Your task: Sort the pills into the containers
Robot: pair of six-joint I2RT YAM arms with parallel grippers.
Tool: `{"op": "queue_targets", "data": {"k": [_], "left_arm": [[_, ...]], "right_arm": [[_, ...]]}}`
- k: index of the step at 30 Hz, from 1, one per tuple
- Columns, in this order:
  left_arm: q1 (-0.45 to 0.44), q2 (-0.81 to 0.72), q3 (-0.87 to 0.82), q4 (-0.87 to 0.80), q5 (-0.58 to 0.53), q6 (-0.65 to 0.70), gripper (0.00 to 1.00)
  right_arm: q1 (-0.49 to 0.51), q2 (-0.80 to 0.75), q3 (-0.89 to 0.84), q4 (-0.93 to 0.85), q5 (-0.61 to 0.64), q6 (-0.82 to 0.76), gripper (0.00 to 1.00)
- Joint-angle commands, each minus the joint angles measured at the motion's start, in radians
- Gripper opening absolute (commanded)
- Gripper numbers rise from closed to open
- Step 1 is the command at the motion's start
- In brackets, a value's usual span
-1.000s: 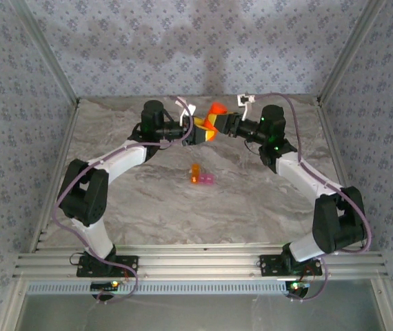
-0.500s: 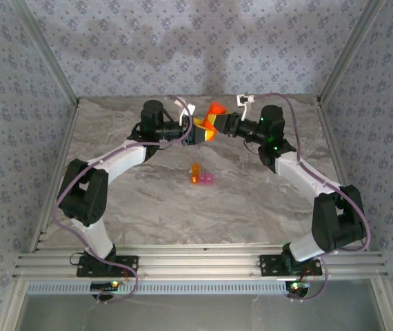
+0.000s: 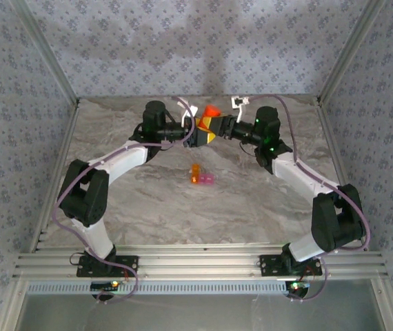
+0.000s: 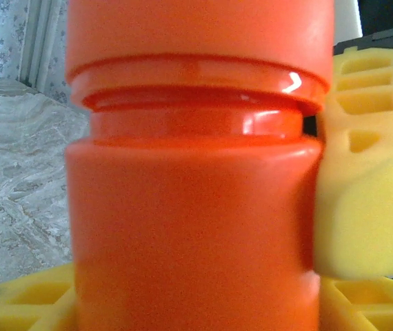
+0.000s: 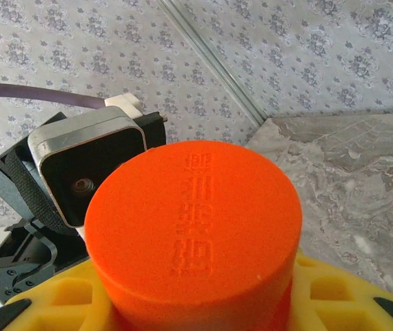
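— While the top view is up: what lies nearest on the table (image 3: 148,207)?
— The containers (image 3: 201,176), at centre frame. The orange compartment is joined to the pink one. Both rest on the marble-pattern surface, well apart from both grippers.
— Farther back?
— At upper centre, raised off the table, the left gripper (image 3: 202,135) and right gripper (image 3: 218,125) meet nose to nose around the orange bottle (image 3: 211,114).
— Right fingers?
— Clamped on the cap (image 5: 193,221). In the right wrist view, yellow pads (image 5: 334,289) sit tight against both sides of it, low in frame. The left wrist camera housing (image 5: 86,172) sits behind, left of centre.
— Left fingers?
— In the left wrist view the bottle body stands at centre, with yellow fingers (image 4: 38,293) flanking it at both lower corners. Cannot tell whether they press it or stand just off. One right-gripper finger (image 4: 362,193) lies against the bottle's right side. Bare neck shows between cap and body.
— Background?
— Patterned wall (image 3: 203,48).
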Motion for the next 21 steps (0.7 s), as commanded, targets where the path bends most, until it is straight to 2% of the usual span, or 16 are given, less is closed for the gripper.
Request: {"op": "queue_targets", "data": {"k": [1,13,14,18,19,20,21], "left_arm": [[-0.004,-0.05,0.026,0.014,0.027,0.024,0.59],[0.003,-0.058,0.003,0.025,0.02,0.019,0.36],[0.004,-0.058,0.003,0.027,0.018,0.016,0.33],[0.008,-0.061,0.001,0.032,0.016,0.017,0.09],[0.007,-0.062,0.001,0.031,0.016,0.018,0.07],[0.008,-0.064,0.0,0.029,0.01,0.018,0.07],[0.007,-0.064,0.0,0.025,0.009,0.02,0.14]], "right_arm": [[0.0,-0.001,0.039,0.021,-0.011,0.013,0.17],[-0.018,-0.017,0.027,0.015,0.003,0.008,0.16],[-0.021,-0.019,0.026,0.016,0.004,0.01,0.16],[-0.024,-0.023,0.026,0.016,0.002,0.01,0.18],[-0.024,-0.023,0.024,0.015,0.001,0.01,0.18],[-0.024,-0.025,0.024,0.017,0.0,0.011,0.18],[-0.024,-0.025,0.023,0.018,0.0,0.013,0.17]]}}
